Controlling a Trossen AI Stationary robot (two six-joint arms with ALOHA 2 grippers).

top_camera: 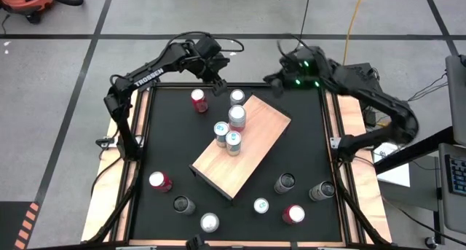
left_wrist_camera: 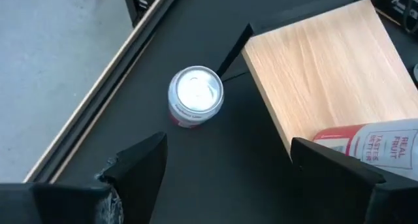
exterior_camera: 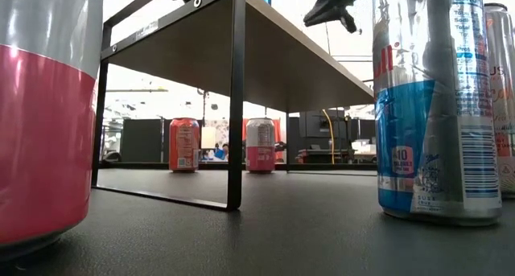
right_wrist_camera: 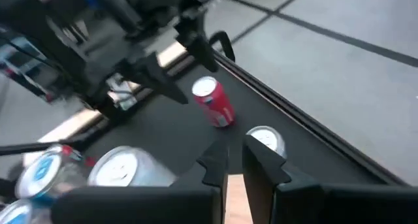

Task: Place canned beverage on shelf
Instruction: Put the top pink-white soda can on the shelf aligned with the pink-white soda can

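Hovering left hand [top_camera: 217, 84] above can [top_camera: 237, 98]

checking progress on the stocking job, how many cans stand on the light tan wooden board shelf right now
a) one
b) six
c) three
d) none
c) the high view shows three silver-topped cans clustered near the middle of the light tan rectangular wooden board shelf; every other can stands on the black tabletop around it.
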